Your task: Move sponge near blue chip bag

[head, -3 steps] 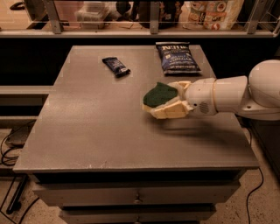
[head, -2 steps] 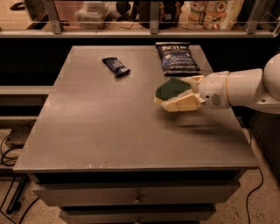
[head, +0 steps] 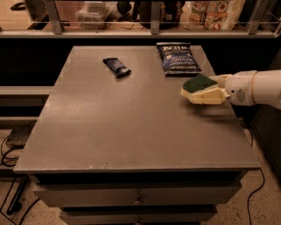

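The sponge (head: 197,83), dark green on top, is held in my gripper (head: 203,90) above the right side of the grey table (head: 123,123). The gripper's cream fingers (head: 206,95) are closed around the sponge, and the white arm comes in from the right edge. The blue chip bag (head: 177,58) with white lettering lies flat at the table's back right, a short way behind and to the left of the sponge. The sponge is apart from the bag.
A small dark blue snack bar wrapper (head: 117,67) lies at the back left of the table. A shelf with packages (head: 210,13) runs behind the table. Drawers (head: 136,197) sit below the table front. Cables (head: 9,149) lie on the floor at left.
My gripper has carried the sponge to the right and slightly back, closer to the blue chip bag's near right corner.
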`<state>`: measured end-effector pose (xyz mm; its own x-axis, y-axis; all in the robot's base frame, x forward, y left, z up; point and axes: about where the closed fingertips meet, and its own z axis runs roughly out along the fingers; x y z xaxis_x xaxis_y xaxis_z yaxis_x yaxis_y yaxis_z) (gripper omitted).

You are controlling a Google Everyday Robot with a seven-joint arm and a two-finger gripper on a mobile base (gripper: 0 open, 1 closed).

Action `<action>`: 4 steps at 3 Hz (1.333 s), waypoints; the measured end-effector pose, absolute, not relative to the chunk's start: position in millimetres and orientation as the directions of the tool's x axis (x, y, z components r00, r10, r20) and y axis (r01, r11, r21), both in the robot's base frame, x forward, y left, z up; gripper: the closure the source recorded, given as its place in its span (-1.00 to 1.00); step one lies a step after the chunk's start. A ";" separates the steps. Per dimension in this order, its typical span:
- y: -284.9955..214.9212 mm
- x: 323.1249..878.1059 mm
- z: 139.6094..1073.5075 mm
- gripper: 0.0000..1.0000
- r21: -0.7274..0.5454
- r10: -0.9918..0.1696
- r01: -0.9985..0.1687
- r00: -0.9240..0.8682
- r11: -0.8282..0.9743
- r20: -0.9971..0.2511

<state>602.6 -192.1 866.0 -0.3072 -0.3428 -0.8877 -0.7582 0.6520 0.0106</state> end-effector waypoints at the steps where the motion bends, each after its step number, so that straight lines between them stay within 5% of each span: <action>1: -223.5 624.9 854.0 0.17 0.029 -0.310 -0.735 -0.321 0.678 -0.895; 3: -233.2 667.2 853.3 -0.76 0.029 -0.299 -0.753 -0.295 0.657 -0.907; 4: -231.2 669.8 854.5 -1.00 0.027 -0.299 -0.756 -0.291 0.654 -0.909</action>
<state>669.8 -231.2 854.5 -0.2912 -0.2987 -0.9088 -0.7559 0.6541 0.0272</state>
